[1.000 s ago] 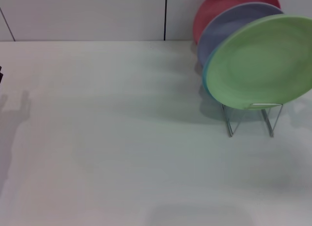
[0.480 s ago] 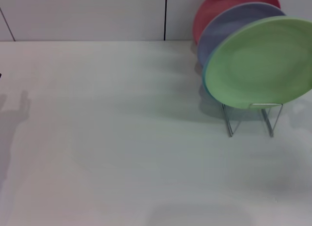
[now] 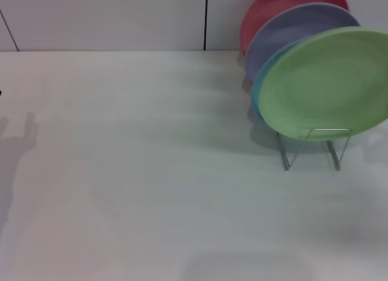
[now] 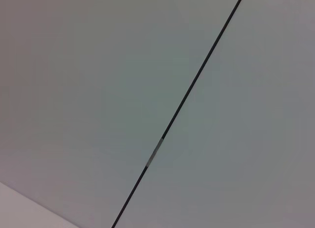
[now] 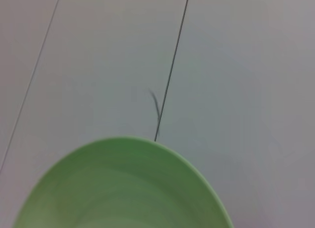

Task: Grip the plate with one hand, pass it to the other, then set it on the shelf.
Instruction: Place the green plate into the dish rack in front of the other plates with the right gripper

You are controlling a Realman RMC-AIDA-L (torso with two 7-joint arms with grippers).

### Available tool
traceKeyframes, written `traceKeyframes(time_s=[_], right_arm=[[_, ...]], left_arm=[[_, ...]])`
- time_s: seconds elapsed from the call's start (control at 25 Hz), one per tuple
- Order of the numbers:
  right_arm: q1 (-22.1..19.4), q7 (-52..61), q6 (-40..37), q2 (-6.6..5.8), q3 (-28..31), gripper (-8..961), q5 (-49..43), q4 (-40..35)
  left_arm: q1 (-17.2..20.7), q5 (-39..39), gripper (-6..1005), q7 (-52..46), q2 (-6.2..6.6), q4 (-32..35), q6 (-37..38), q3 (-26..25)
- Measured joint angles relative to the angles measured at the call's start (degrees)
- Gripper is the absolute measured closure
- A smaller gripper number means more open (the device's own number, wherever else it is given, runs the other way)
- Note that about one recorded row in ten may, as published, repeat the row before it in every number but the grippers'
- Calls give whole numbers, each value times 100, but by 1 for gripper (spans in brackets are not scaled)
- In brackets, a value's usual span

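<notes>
The light green plate (image 3: 324, 84) stands tilted on edge at the front of the row over the silver wire rack (image 3: 335, 150), at the right of the table. Its lower rim overlaps the rack's front loop. I cannot tell whether it rests in the rack or is held. It also fills the near part of the right wrist view (image 5: 123, 188), with no fingers showing there. Neither gripper shows in the head view. The left wrist view shows only a bare wall with a dark seam.
Behind the green plate in the rack stand a light blue plate (image 3: 259, 90), seen only as a rim, a lavender plate (image 3: 291, 26) and a red plate (image 3: 273, 8). The white table (image 3: 151, 172) stretches to the left. A wall stands behind.
The green plate has shifted slightly to the right and down over the rack. A dark bit at the left edge of the head view has mostly gone out of view.
</notes>
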Motion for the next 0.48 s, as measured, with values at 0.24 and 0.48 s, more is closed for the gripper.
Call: traceKeyframes(time_s=[0.24, 0.48], right_arm=[[36, -72, -5, 55, 5, 921, -1, -116], [48, -74, -12, 77, 12, 918, -1, -167]], left_arm=[[15, 0, 383, -8, 0, 0, 1, 7], [38, 0, 383, -70, 0, -4, -21, 45]])
